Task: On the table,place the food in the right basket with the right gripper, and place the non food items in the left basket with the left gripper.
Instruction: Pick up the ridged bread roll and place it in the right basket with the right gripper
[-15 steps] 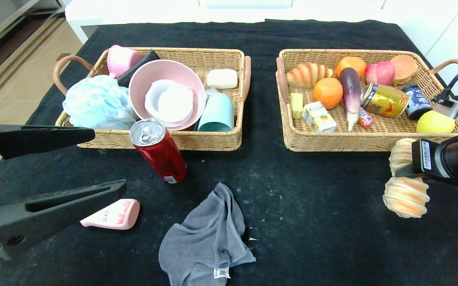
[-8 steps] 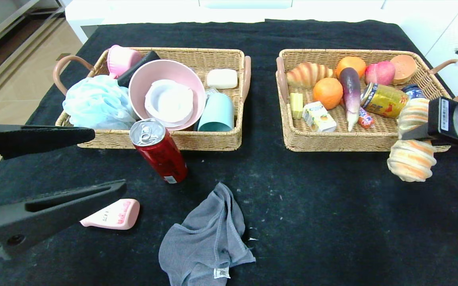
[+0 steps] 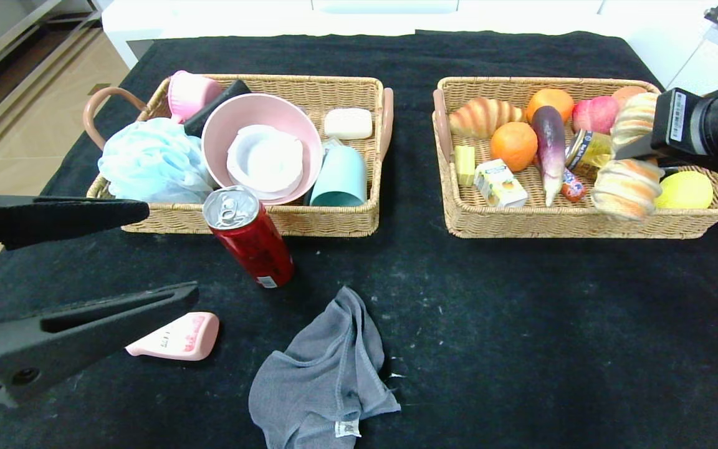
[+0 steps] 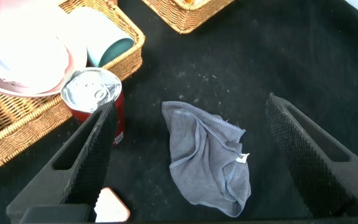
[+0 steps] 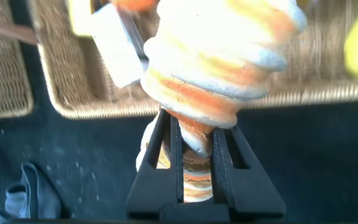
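My right gripper [image 3: 630, 153] is shut on the striped bread roll [image 3: 626, 186], holding it over the right end of the right basket [image 3: 552, 226]. The roll [image 5: 222, 56] bulges out past the gripper [image 5: 196, 124]. The yellow can [image 3: 588, 153] is partly hidden behind the roll, and the peach [image 3: 594, 115] lies in that basket too. The red can [image 3: 248, 237] stands on the table [image 3: 490, 324] before the left basket [image 3: 309, 221]. The grey cloth [image 3: 321, 380] and pink bottle [image 3: 175, 337] lie near the front. My left gripper [image 3: 172, 249] hovers open above the cloth [image 4: 207, 155].
The left basket holds a blue bath pouf [image 3: 150, 159], a pink bowl [image 3: 262, 146], soap [image 3: 348, 123] and a teal cup [image 3: 340, 178]. A croissant [image 3: 483, 116], oranges [image 3: 513, 144], an eggplant [image 3: 549, 149] and a yellow fruit [image 3: 683, 190] fill the right basket.
My right gripper has carried the bread roll from above the table's front right, up and back, to over the right basket. The left arm has not moved.
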Motion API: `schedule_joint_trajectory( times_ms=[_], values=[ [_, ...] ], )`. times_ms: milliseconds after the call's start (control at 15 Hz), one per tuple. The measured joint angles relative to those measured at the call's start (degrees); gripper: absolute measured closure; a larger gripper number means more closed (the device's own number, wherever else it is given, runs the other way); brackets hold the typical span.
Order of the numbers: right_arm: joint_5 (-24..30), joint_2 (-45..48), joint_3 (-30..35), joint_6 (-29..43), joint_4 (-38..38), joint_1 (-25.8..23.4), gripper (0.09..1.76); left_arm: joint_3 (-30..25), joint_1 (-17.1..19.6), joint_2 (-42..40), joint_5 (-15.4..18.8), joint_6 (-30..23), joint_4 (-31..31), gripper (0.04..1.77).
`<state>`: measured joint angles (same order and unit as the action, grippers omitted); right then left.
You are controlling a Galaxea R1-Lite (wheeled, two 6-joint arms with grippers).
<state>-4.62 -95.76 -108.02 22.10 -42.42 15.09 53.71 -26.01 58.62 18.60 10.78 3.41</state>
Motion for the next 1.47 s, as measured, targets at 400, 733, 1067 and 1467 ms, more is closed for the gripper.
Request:
schedule_joint_trajectory(
  times_ms=[400,733,1067,1467],
  values=[
    [0.18,-5.14,-4.72,-1.11,10.56,3.54,1.49,0.0,0.0,0.0,0.0,0.05,0.0,0.09],
    [0.07,-9.64,-4.77,-2.54,21.72,6.23,1.5,-0.02,0.0,-0.13,0.0,0.05,-0.02,0.09],
    [-0.09,-12.92,-4.71,-3.3,25.59,8.67,1.5,0.0,0.0,-0.17,0.0,0.07,0.09,0.09],
    [-0.48,-15.04,-4.63,-4.72,27.16,9.44,1.43,0.0,0.0,-0.2,0.02,0.07,0.06,0.09]
  ],
)
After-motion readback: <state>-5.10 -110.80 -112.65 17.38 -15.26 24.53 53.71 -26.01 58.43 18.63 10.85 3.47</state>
